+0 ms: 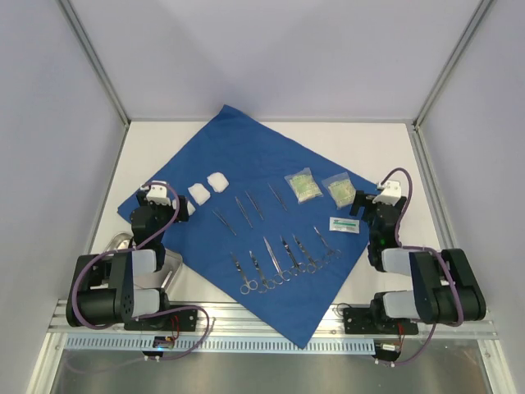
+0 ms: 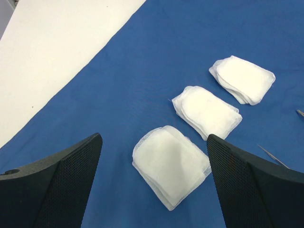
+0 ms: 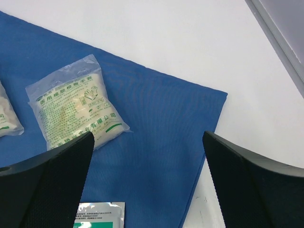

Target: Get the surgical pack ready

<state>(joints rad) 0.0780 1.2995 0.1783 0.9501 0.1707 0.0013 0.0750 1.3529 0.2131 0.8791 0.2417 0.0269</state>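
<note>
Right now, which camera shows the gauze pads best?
Left wrist: all three gauze pads show large and sharp, lying in a row on the blue drape. Top external shows two and part of the third, small, near the drape's left side. Right wrist shows none.

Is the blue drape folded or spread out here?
Spread out. The blue drape lies flat as one sheet on the table, with instruments, gauze pads and packets laid on it.

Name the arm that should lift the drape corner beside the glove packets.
Right. The right gripper hovers open beside that corner of the surgical pack; the left gripper is at its far side, over the gauze pads.
</note>
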